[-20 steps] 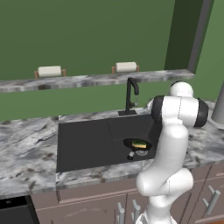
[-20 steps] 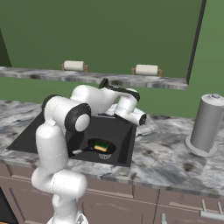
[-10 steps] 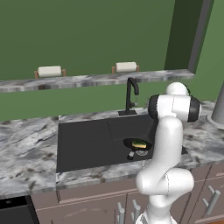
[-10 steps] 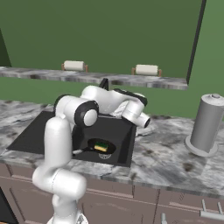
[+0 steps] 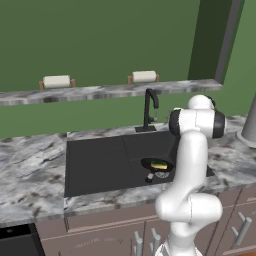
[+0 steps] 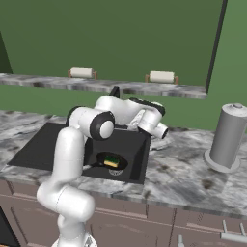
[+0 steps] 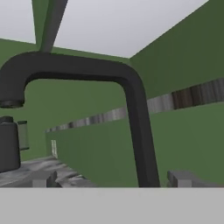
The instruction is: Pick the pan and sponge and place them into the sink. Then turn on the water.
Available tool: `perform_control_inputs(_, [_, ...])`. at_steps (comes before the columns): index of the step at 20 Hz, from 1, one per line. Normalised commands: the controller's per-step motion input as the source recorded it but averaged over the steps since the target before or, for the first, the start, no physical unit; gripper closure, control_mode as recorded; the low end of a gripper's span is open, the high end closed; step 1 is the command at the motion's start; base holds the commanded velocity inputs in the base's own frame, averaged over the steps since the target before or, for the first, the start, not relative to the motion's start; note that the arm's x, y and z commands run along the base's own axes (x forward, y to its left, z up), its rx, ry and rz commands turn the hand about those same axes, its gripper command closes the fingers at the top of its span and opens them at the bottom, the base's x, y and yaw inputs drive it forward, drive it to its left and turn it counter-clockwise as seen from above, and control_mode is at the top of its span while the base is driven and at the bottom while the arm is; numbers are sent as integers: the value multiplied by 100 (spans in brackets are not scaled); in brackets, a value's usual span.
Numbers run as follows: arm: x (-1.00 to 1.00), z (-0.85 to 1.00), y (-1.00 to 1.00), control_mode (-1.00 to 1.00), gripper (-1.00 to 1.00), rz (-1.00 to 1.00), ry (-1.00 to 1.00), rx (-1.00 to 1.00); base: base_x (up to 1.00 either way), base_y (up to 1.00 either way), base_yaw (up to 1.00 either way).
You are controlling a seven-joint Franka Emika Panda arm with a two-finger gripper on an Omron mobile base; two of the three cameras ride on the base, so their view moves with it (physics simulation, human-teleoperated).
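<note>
The black sink (image 5: 100, 160) is set in the grey marbled counter. The black pan (image 5: 150, 163) lies in its right half near the drain, and the yellow sponge (image 5: 159, 165) rests inside the pan. The right base view shows the same pan (image 6: 102, 158) and sponge (image 6: 112, 161). My gripper (image 6: 163, 131) hangs above the sink's right rim, by the black curved faucet (image 5: 149, 107). In the hand view the faucet (image 7: 135, 113) stands very close, its spout to the left. My gripper (image 7: 113, 180) is open there, its fingertips (image 7: 43, 178) wide apart and empty. No water runs from the spout.
A tall grey canister (image 6: 229, 137) stands on the counter right of the sink. Two paper rolls (image 5: 56, 81) (image 5: 144, 76) sit on the marbled ledge against the green wall. Drawers with handles run below the counter edge.
The arm has swung a little to the right, carrying the open hand from over the sink toward its right rim. Pan and sponge have stayed put in the sink.
</note>
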Motion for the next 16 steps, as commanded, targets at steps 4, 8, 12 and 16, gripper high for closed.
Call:
perform_control_inputs(4, [20, -22, 17, -100, -100, 0, 0, 0, 0, 0, 0])
perform_control_inputs(8, [19, -20, 34, -100, -100, 0, 0, 0, 0, 0, 0])
perform_control_inputs(12, [17, -14, 31, -100, -100, -1, 0, 0, 0, 0, 0])
perform_control_inputs(16, [17, -4, 2, -100, -100, 0, 0, 0, 0, 0, 0])
